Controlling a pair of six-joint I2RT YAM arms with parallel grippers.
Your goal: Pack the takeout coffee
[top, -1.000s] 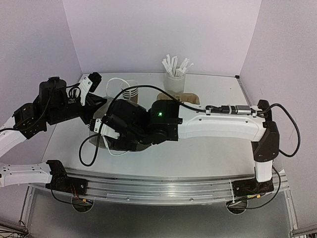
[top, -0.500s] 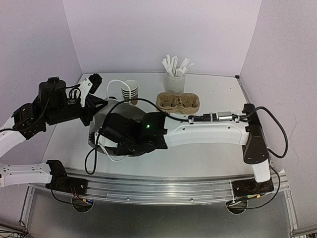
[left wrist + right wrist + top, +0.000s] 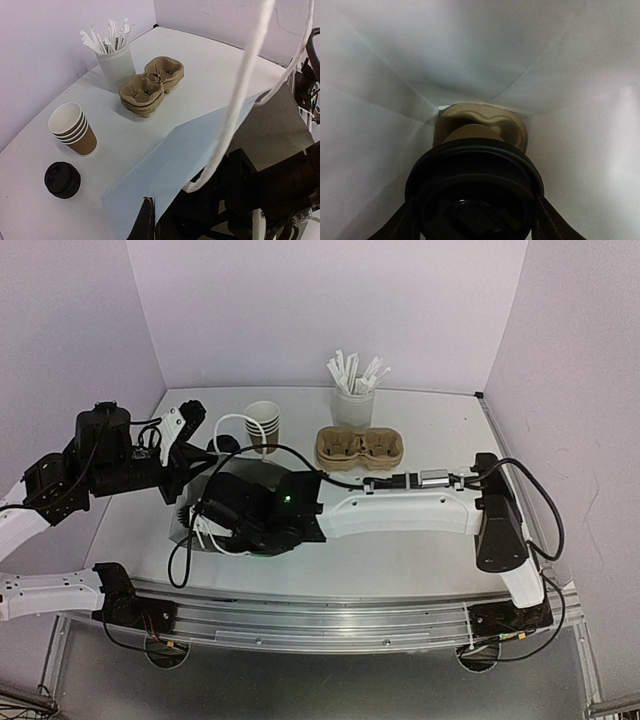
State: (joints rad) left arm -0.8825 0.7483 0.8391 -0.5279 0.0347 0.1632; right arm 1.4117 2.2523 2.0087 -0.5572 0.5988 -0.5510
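**Lidded cup lowered into the bag.** The right fingers [image 3: 546,219] stand apart, clamped on opposite sides of the black lid of the lidded cup [image 3: 472,200]. The cup sits deep inside the white paper bag [image 3: 172,165]. Behind it a moulded pulp carrier [image 3: 515,127] lies against the bag's bottom fold. Whether the cup's base is seated in that carrier cannot be told. The bag lies toward the left edge of the desk [image 3: 215,60], on its near side, with its mouth facing the right arm. The left fingers [image 3: 146,222] are together, apparently pinching the bag's rim below its rope handle [image 3: 240,100] so that the mouth is held open.

**Appearance.** The cup is small, of brown kraft paper, and capped by a round black plastic lid with a raised rim. A nested cup stack [image 3: 72,127], brown outside and white inside, stands near the far edge, left of its middle. A pile of spare lids [image 3: 62,179] stands just beside it. Empty carriers [image 3: 150,85] and a white straw cup [image 3: 116,62] stand further right along that edge.

**Handling (judged).** The cup is light and thin-walled, so a hard squeeze on the body would crush it. The lidded rim is its stiffest band and the better place to grip. The smooth plastic may slip, and a pull on the lid alone could pop it off. The cup should travel upright. The bag is limp and gives little support.
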